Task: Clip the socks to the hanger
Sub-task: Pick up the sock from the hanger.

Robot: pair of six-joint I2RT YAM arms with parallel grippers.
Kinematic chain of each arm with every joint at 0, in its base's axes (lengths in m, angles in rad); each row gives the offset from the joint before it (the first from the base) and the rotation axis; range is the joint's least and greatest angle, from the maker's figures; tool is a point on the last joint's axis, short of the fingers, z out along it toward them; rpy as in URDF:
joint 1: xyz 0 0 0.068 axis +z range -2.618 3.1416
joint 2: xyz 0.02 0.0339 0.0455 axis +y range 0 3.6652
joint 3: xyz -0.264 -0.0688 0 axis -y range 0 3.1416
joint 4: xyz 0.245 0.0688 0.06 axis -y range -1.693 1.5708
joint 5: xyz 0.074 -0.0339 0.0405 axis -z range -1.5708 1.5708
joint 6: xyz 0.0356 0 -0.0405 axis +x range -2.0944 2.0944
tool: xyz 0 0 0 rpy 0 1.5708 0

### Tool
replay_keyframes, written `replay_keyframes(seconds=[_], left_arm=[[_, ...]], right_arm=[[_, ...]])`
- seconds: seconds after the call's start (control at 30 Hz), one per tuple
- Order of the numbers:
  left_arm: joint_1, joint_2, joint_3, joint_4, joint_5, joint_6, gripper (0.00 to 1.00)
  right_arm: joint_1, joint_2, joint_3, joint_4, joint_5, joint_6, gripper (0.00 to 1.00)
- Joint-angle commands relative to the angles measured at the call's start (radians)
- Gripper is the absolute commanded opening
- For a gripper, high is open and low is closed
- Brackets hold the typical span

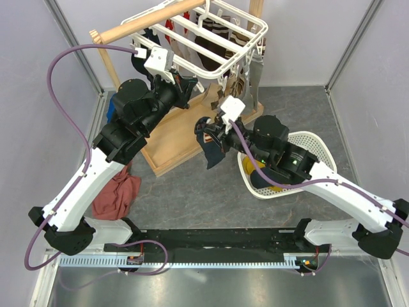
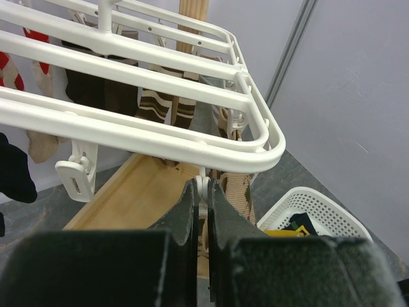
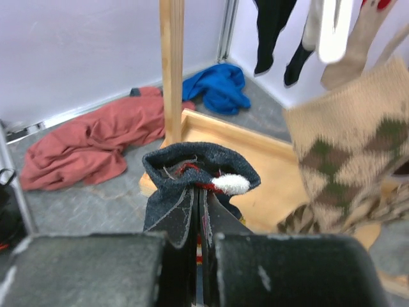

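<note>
Biggest worry is the hanger (image 2: 128,131). It's hung by a hook, so it can be swung or tilted if the peg is tugged sideways, and then the peg's mouth gets missed by the sock.

Next down, the navy sock (image 3: 185,163). It's gripped only by a bunched bit of cuff, with the rest dangling below the frame and apart from it. It could be snagged on the brown argyle sock (image 3: 339,153) hanging close by, or pushed in as a wad too thick to be bitten.

Smallest, the peg (image 2: 202,181). It could be let slip from between the pads, or squeezed at the wrong end and never opened. Which end is pinched can't be told from here.

The left gripper (image 2: 203,192) is narrowed right down, and that peg under the frame's corner is pinched between its fingers. The right gripper (image 3: 199,204) is clamped almost closed on the navy cuff, out in front of the wooden stand.

A mustard-yellow sock (image 1: 248,167) is seen in the white basket (image 1: 316,144), not yet clipped.
</note>
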Motion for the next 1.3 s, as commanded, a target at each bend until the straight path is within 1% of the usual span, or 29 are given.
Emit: replay_keyframes(seconds=[0.0, 0.13, 0.27, 0.5, 1.0, 1.27], left_arm=[[-0.001, -0.01, 0.034, -0.02, 0.035, -0.017, 0.02], [-0.001, -0.011, 0.031, -0.027, 0.033, -0.014, 0.02], [-0.001, -0.014, 0.026, -0.035, 0.033, -0.01, 0.02], [-0.001, -0.013, 0.017, -0.043, 0.035, -0.007, 0.02], [-0.001, -0.026, 0.015, -0.057, 0.019, 0.006, 0.02], [-0.001, -0.023, 0.02, -0.063, 0.019, 0.007, 0.02]], right_arm=[[0.01, 0.055, 0.059, 0.134, 0.036, -0.105, 0.0], [0.012, 0.096, 0.057, 0.227, 0.094, -0.168, 0.0], [0.01, 0.127, 0.085, 0.241, 0.123, -0.242, 0.0], [0.001, 0.171, 0.12, 0.26, 0.125, -0.3, 0.0], [-0.077, 0.188, 0.129, 0.283, 0.09, -0.3, 0.0], [-0.08, 0.187, 0.135, 0.307, 0.083, -0.303, 0.0]])
